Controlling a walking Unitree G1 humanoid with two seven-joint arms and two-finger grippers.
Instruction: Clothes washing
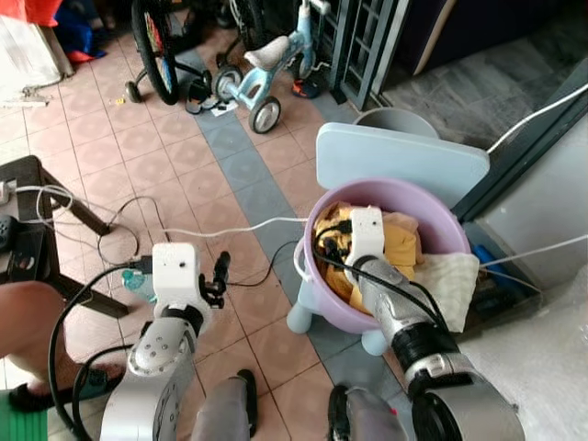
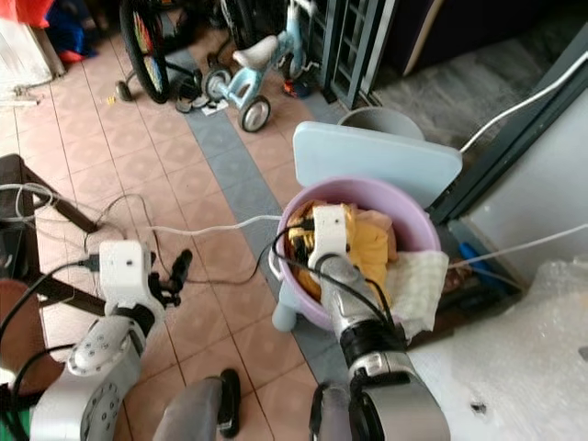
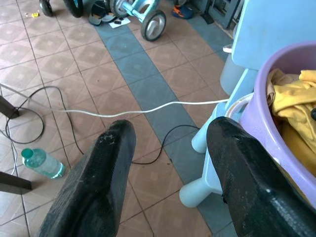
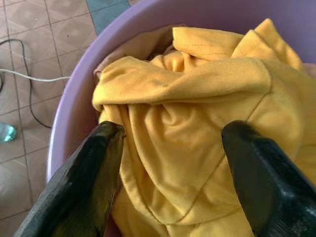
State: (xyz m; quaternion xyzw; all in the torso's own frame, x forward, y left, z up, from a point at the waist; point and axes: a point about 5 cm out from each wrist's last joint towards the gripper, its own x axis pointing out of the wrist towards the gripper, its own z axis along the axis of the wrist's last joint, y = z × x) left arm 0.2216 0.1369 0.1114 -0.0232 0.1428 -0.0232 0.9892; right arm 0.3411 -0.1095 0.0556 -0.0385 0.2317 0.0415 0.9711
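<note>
Right gripper (image 4: 170, 168), fingers spread wide and holding nothing, dips into the purple basin (image 1: 441, 216). Between its fingers lies a crumpled yellow garment (image 4: 197, 108), folded in soft ridges. Left gripper (image 3: 168, 173) hangs open over floor tiles.

No readable text, label, brand, number or sign anywhere in these views.

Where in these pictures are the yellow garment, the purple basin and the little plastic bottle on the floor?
yellow garment (image 4: 197, 113), right wrist view, on its bunched middle fold.
purple basin (image 1: 441, 213), left eye view, on its inner wall.
plastic bottle (image 3: 43, 163), left wrist view, on its side.
</note>
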